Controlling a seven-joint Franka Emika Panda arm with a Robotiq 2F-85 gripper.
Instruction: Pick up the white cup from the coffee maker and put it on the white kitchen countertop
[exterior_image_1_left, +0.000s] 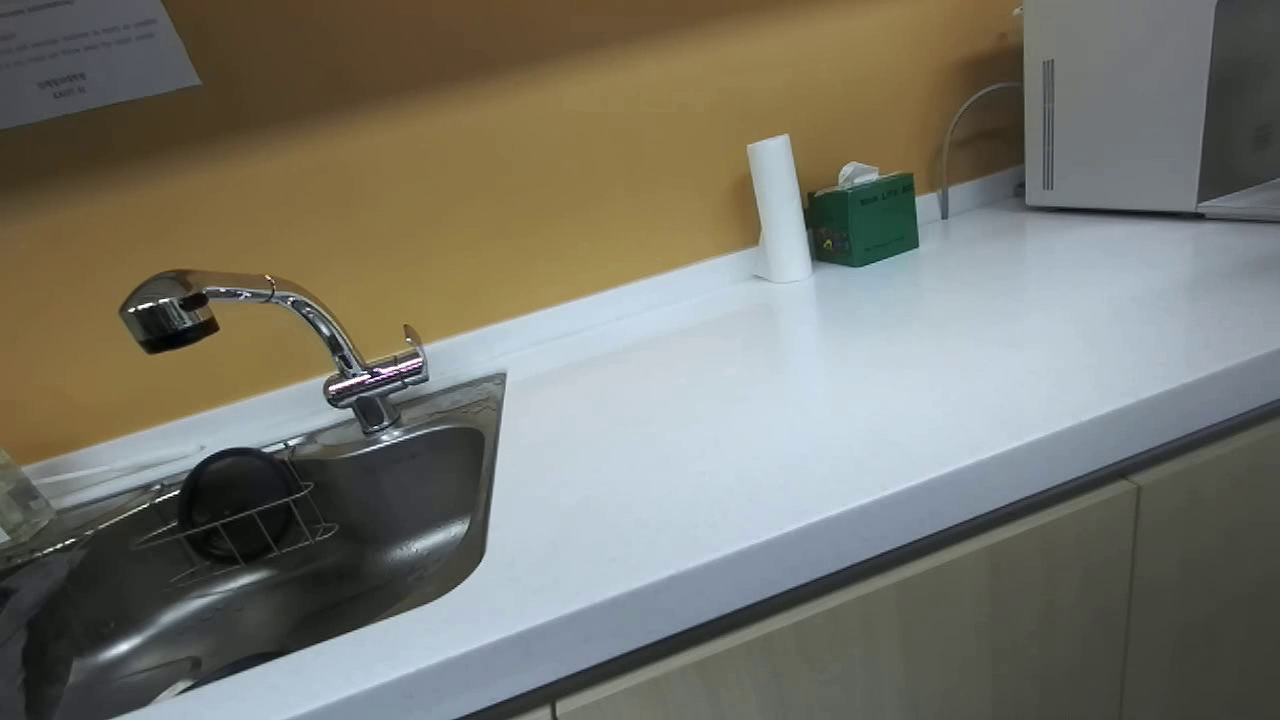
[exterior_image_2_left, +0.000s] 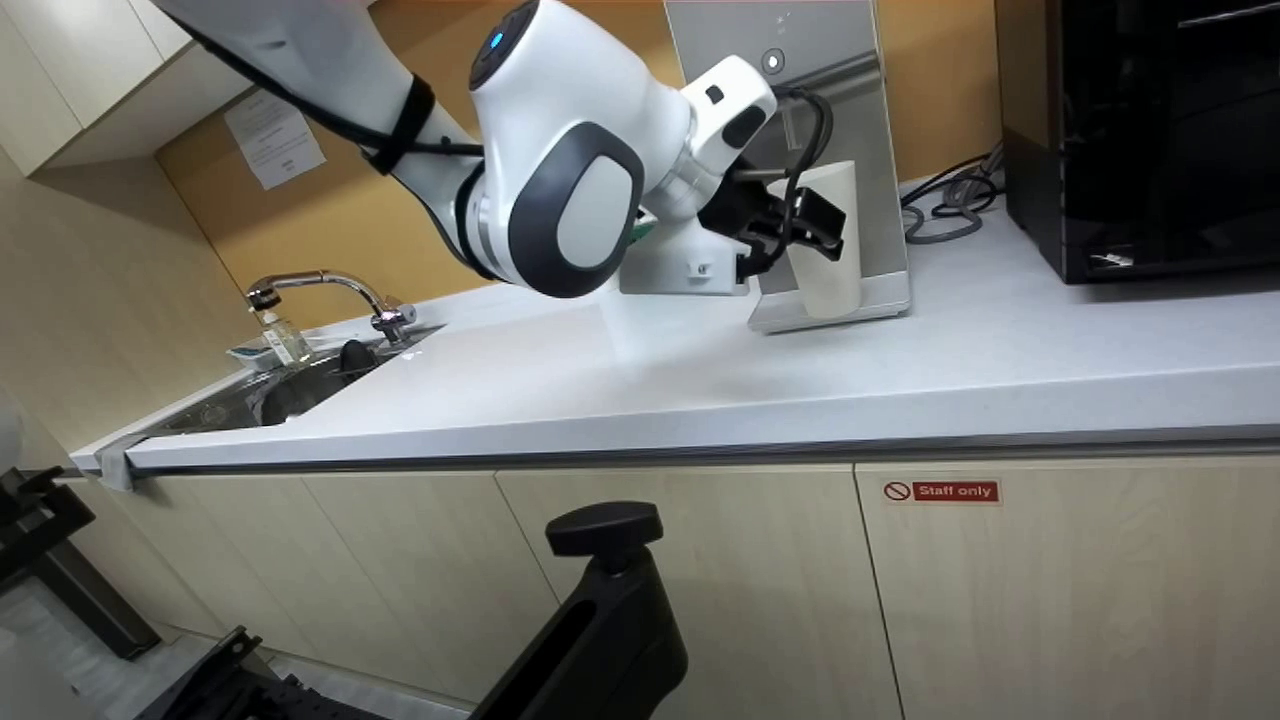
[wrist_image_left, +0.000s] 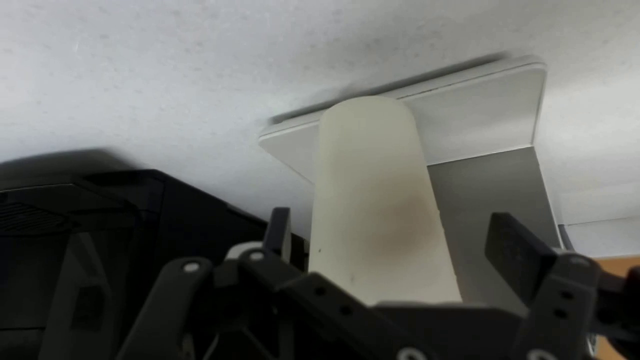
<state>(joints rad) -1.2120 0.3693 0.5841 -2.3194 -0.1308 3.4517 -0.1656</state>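
White countertop (exterior_image_1_left: 820, 390) (sink (exterior_image_1_left: 410, 490) inset), ochre wall (exterior_image_1_left: 500, 170), beige cabinets (exterior_image_1_left: 930, 610)

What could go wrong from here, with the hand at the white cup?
Closing may be uneven: in the wrist view the white cup looks nearer one finger of the open hand, so it might get nudged or tipped.
The cup stands on the base of the coffee maker, in front of its upright panel, so a slanted lift could scrape it.
A black appliance stands beside the coffee maker, and a swing that way might hit it.
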